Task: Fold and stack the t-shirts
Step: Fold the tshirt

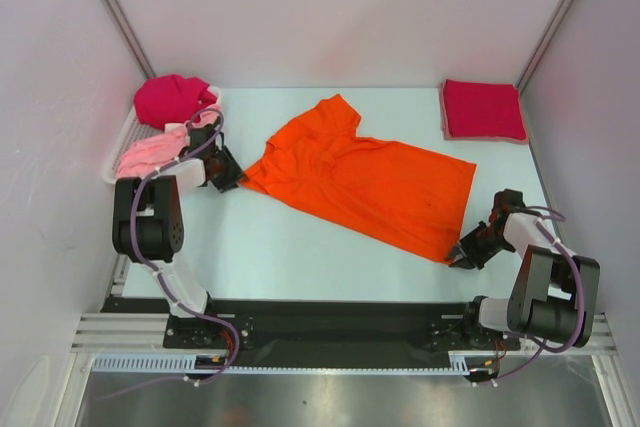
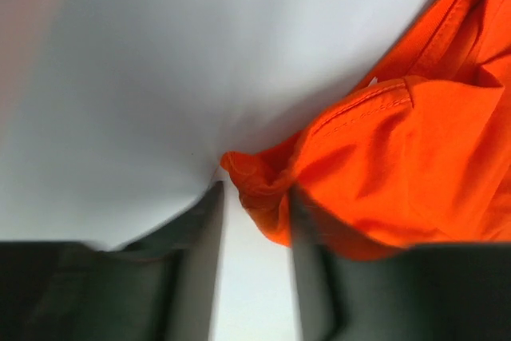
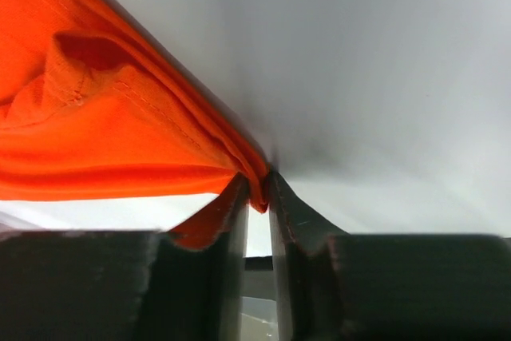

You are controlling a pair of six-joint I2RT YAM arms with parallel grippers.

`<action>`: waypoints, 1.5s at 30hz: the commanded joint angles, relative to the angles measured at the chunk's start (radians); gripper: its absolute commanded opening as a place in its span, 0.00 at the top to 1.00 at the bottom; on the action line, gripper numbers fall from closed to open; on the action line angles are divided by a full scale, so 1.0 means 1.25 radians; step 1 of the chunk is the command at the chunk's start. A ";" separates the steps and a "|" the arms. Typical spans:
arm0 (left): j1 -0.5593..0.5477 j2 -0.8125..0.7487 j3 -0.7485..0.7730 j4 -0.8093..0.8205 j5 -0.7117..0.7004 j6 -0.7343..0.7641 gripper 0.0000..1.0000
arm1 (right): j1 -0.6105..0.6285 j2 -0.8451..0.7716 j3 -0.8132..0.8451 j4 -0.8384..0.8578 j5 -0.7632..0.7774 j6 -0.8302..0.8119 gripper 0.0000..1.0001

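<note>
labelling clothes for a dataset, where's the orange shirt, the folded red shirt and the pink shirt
orange shirt (image 1: 370,182): top view, middle of its body
folded red shirt (image 1: 483,110): top view, centre of its top
pink shirt (image 1: 150,154): top view, middle of the crumpled heap

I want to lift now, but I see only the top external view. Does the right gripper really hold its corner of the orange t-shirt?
Observer: No. The right wrist view shows the right gripper slightly open around a thin fold of the orange t-shirt edge.
Operator: And the left gripper, at the other end?
Observer: Not clamped. The left wrist view shows its fingers apart, and the bunched shirt corner only lies between the tips.
Operator: Is the gap clearly open?
Observer: Yes. Bare table shows between the fingers, below the cloth.
</note>
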 commanded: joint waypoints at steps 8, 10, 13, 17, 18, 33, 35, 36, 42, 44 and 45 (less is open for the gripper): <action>0.016 -0.089 0.047 0.040 0.023 0.072 0.46 | -0.006 -0.053 0.050 -0.064 0.014 -0.047 0.55; 0.000 -0.095 0.051 0.040 0.035 0.092 0.46 | -0.006 -0.058 0.059 -0.067 0.013 -0.048 0.53; -0.005 -0.098 0.044 0.050 0.054 0.095 0.49 | -0.006 -0.066 0.067 -0.069 0.001 -0.052 0.53; -0.007 -0.098 0.040 0.060 0.056 0.086 0.58 | -0.006 -0.080 0.068 -0.070 -0.003 -0.049 0.52; -0.009 -0.095 0.040 0.060 0.053 0.084 0.58 | -0.006 -0.081 0.067 -0.070 -0.004 -0.051 0.52; -0.041 -0.142 0.037 0.015 -0.032 0.134 0.57 | -0.006 -0.088 0.052 -0.064 -0.026 -0.063 0.49; -0.042 -0.125 0.046 0.017 0.003 0.123 0.62 | -0.006 -0.088 0.053 -0.064 -0.025 -0.064 0.49; -0.042 -0.111 0.048 0.018 0.023 0.114 0.71 | -0.006 -0.087 0.054 -0.064 -0.025 -0.066 0.48; -0.060 -0.035 0.064 0.018 0.062 0.081 0.83 | -0.006 -0.088 0.092 -0.081 -0.026 -0.071 0.46; -0.059 -0.013 0.075 -0.013 0.026 0.086 0.85 | -0.006 -0.092 0.110 -0.103 -0.011 -0.074 0.44; -0.059 -0.003 0.080 -0.027 0.013 0.092 0.86 | -0.006 -0.095 0.130 -0.108 -0.008 -0.077 0.43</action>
